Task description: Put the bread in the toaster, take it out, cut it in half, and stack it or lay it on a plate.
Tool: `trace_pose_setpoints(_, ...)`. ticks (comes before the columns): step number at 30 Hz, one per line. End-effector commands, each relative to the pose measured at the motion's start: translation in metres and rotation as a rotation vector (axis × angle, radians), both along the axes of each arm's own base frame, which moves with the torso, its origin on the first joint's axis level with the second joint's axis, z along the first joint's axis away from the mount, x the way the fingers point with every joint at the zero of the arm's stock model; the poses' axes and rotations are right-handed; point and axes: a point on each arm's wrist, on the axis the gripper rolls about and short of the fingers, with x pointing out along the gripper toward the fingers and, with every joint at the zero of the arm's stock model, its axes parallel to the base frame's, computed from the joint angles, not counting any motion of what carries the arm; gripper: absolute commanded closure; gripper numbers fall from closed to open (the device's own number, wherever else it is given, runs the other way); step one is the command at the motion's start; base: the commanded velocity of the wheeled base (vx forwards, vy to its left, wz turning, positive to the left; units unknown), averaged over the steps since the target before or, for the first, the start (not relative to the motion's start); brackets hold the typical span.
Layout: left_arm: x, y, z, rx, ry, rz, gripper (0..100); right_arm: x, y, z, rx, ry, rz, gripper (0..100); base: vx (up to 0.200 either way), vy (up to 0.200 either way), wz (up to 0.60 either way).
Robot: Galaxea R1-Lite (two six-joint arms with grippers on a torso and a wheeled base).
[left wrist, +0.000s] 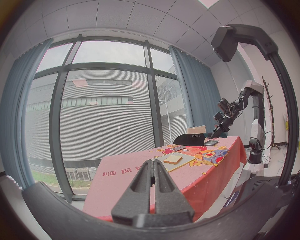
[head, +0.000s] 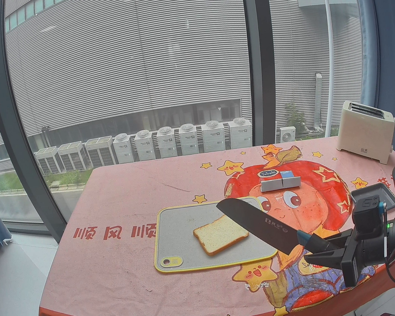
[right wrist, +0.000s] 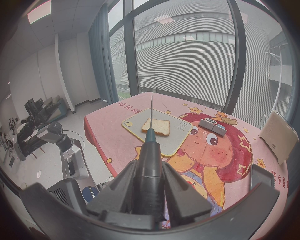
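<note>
Black knife (head: 257, 224) clamped by its handle in right pincer (head: 314, 249), blade on edge, running straight ahead of it, raised above bread (head: 220, 233) lying flat on cutting board (head: 179, 247): lined up, I judge, for the halving cut. Left pincer (left wrist: 153, 164) closed, empty, far from board.

Large red characters printed across tabletop (head: 120, 268), left of centre; tiny white print on knife (head: 256, 222) blade, too small to read.
</note>
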Motion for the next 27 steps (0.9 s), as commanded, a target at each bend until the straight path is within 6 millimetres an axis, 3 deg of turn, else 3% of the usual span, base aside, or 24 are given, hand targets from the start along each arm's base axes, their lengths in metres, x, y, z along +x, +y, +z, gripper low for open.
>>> trace_pose_setpoints(1,0.003,0.0,0.002,-0.019,0.04,-0.02,100,0.003,0.002,-0.005,-0.016,0.019,0.0,100,0.0,0.0,0.0)
trace_pose_setpoints(15,0.007,-0.001,0.009,-0.022,0.069,-0.053,100,0.002,0.001,-0.005,-0.018,0.016,0.001,100,0.0,0.0,0.0)
trace_pose_setpoints(27,0.028,-0.003,0.033,-0.01,0.106,-0.156,100,0.0,0.003,-0.006,-0.015,0.022,0.014,100,0.0,0.0,0.0)
